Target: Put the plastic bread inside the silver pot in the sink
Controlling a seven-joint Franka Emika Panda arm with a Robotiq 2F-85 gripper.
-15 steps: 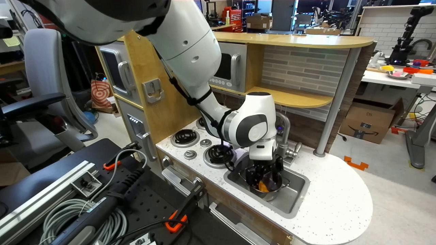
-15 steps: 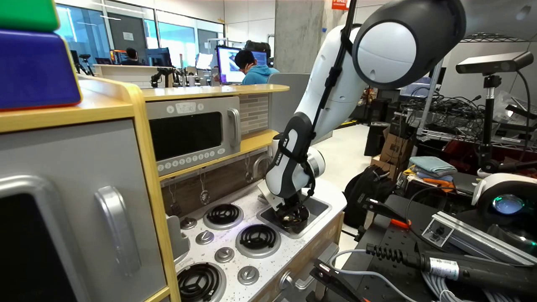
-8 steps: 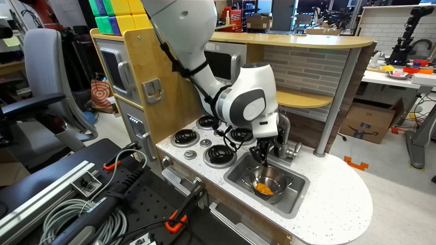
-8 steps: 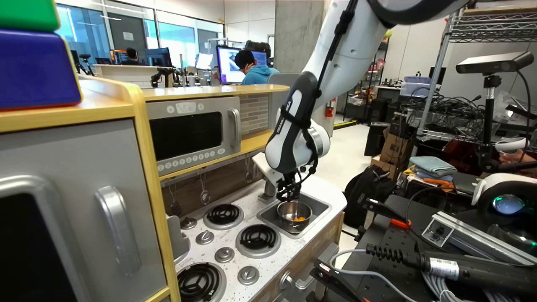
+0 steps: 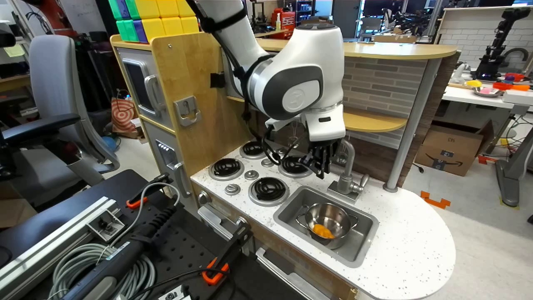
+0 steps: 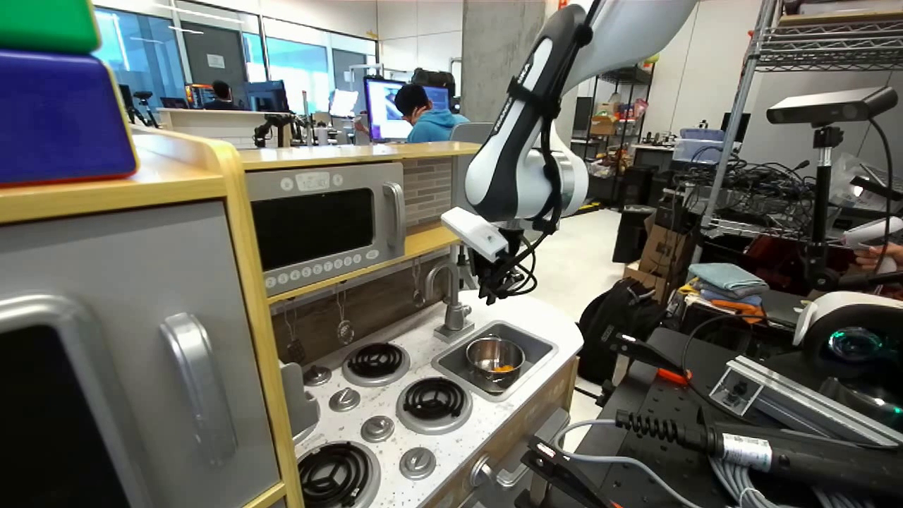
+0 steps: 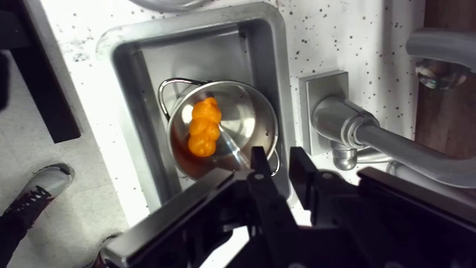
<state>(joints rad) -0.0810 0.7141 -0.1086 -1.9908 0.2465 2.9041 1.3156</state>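
Observation:
The orange, knotted plastic bread point(image 7: 203, 126) lies inside the silver pot point(image 7: 256, 111), against one side of its floor. The pot stands in the grey sink point(image 7: 197, 56); bread point(image 5: 322, 231) and pot point(image 5: 339, 216) show in both exterior views. My gripper point(image 7: 277, 149) hangs well above the counter, near the faucet and apart from the pot. In the wrist view its black fingers point(image 7: 258, 158) stand apart with a modest gap and nothing between them. In an exterior view the gripper point(image 6: 492, 293) is seen high over the sink's back edge.
The faucet point(image 5: 347, 166) rises behind the sink, close to the gripper. Stove burners point(image 5: 268, 189) lie beside the sink. A yellow shelf point(image 5: 370, 121) and a toy microwave point(image 6: 317, 222) stand behind. A loose cable point(image 6: 522, 275) hangs around the gripper.
My gripper has risen out of the pot to well above it and shifted back toward the faucet. The bread stays in the pot, now in plain view.

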